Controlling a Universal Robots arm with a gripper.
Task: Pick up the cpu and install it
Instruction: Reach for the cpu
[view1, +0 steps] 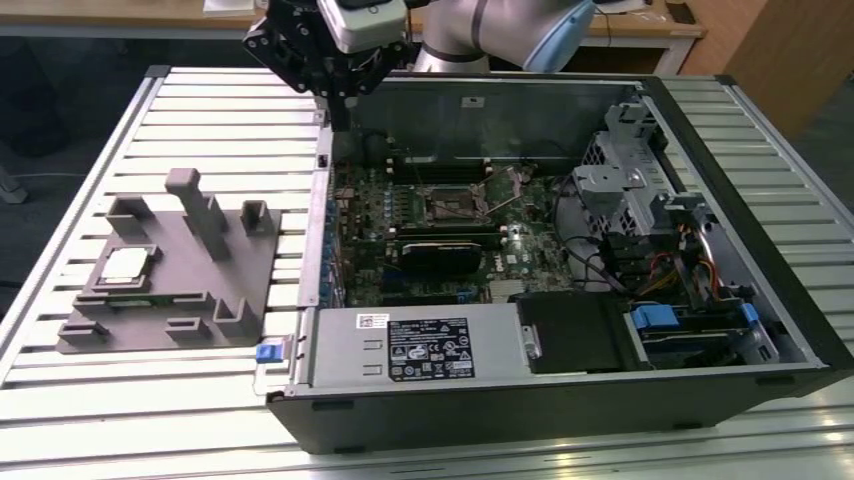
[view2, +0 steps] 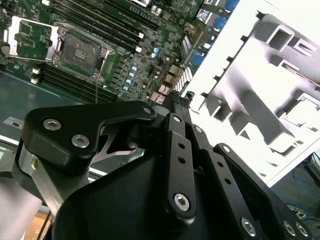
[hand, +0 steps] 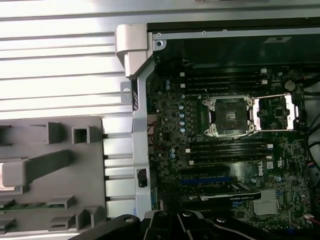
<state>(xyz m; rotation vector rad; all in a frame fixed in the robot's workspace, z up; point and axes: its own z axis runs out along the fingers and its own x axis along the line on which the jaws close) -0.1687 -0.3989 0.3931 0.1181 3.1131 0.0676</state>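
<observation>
Landmark: we place everything from the big grey moulded fixture (view1: 187, 290), with its posts and recesses, lying flat on the slatted metal table (view1: 107, 420).
Cpu: the small thin square chip with the pale silvery top and tan rim (view1: 124, 265) sits flat in a square recess of the fixture, on the side away from the open black computer case (view1: 534, 410).
Gripper: the black two-finger gripper (view1: 342, 98) hangs beyond the fixture's far end, above the far left corner of the case and well apart from the cpu. Its fingers look drawn together, and we see nothing between them.
Socket: the dark square metal-framed socket (hand: 230, 116) lies inside the case beside the fixture. Its frame is swung open and its bed is bare.
Handling: we judge the cpu to be light, stiff and thin. The smooth metal top is likely slippery and the underside fragile, so it will stand little squeezing or tilting.
Hold: we would take it by two opposite tan edges and keep it level, though the recess walls may crowd the fingers.
Progress: the cpu has not been lifted yet.
</observation>
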